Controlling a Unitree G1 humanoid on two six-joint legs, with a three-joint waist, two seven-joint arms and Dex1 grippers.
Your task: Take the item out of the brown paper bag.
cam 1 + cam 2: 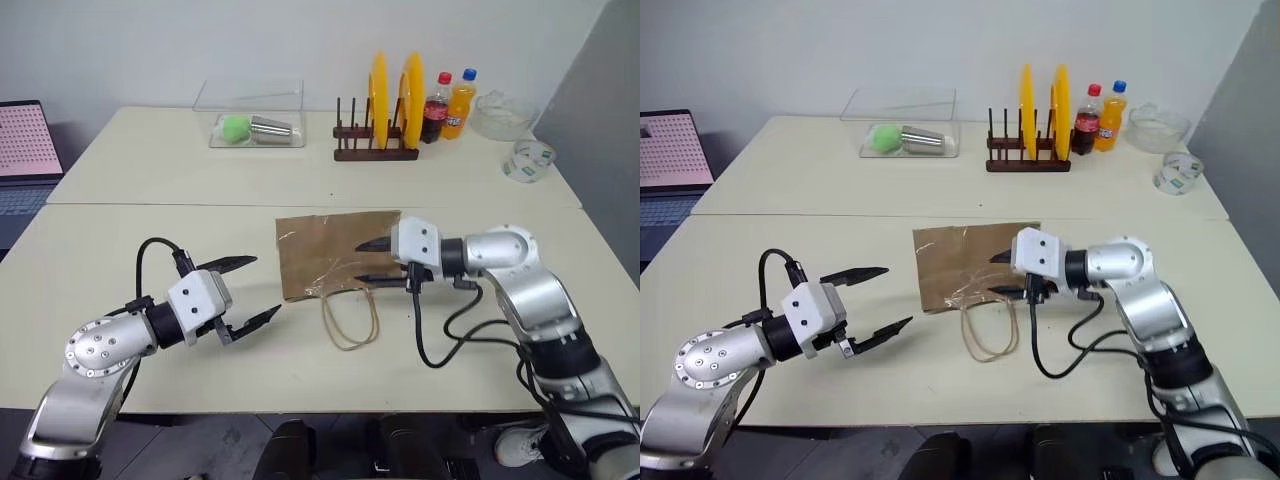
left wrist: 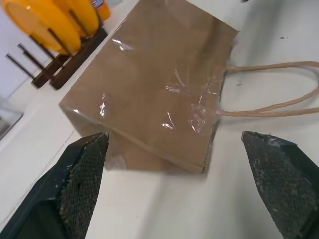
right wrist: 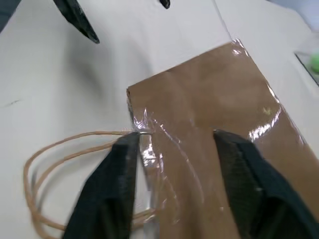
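Brown paper bag [image 1: 332, 252] lies flat on the pale table [image 1: 120, 240], near its middle, creased and patched with clear tape, its mouth toward the robot and its two cord handles [image 1: 350, 318] looped out on the tabletop; no can or jar shows outside it. Right hand [image 1: 372, 260] hovers over the bag's right mouth edge with its fingers spread and nothing between them, while left hand [image 1: 245, 290] hangs just left of the bag, spread wide and empty. Behind stand a plate rack [image 1: 378, 145], two bottles [image 1: 448, 105] and a clear box [image 1: 252, 120].
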